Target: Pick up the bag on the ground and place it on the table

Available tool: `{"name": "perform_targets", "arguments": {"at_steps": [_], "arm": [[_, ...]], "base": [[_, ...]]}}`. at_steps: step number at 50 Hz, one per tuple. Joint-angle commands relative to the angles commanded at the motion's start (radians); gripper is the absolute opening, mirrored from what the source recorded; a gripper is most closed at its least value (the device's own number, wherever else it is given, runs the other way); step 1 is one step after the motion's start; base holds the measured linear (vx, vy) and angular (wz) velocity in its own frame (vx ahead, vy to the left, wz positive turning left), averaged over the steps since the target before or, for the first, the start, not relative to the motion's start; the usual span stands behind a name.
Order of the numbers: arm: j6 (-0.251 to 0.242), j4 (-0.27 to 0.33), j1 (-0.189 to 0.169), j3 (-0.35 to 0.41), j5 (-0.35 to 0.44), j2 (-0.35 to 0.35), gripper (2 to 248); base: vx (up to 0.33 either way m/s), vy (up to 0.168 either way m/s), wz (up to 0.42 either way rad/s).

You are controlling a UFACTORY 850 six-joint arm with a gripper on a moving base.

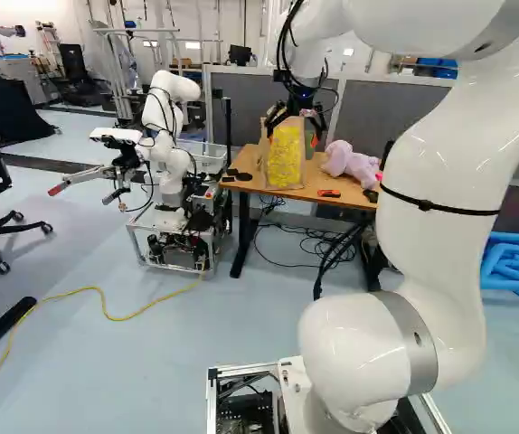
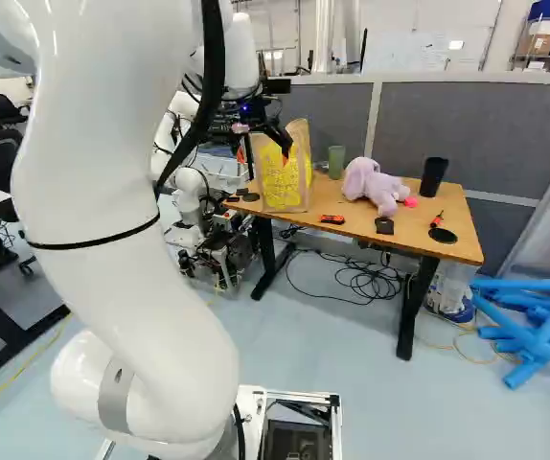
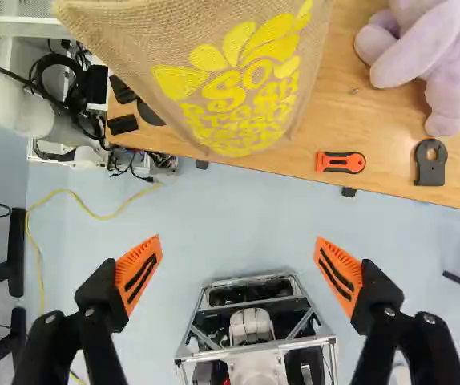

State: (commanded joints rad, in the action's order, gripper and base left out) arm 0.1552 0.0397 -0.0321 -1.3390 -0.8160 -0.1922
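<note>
Three cameras are sharing one table

From well behind the hand, left and right, two are facing ahead, slightly down; the third, sitting close, is looking down along it. All are catching the bag.

The tan, yellow-printed bag stands upright on the wooden table.

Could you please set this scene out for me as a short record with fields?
bag: tan burlap bag with yellow print, upright
bag location: on the light-wood table, at its left end in the right base view
gripper: black gripper with orange pads, fingers open and wide apart, bag ahead of them, ungripped
also on table: lilac plush toy, orange-and-black cutter, green cup, tall black cup
task status: apparently done
</note>
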Motion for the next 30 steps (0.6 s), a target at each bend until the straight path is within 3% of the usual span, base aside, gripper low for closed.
{"name": "perform_targets", "arguments": {"at_steps": [30], "arm": [[-0.036,-0.009,0.008,0.292,0.395,0.11,247]], "base": [[0.0,0.0,0.0]]}}
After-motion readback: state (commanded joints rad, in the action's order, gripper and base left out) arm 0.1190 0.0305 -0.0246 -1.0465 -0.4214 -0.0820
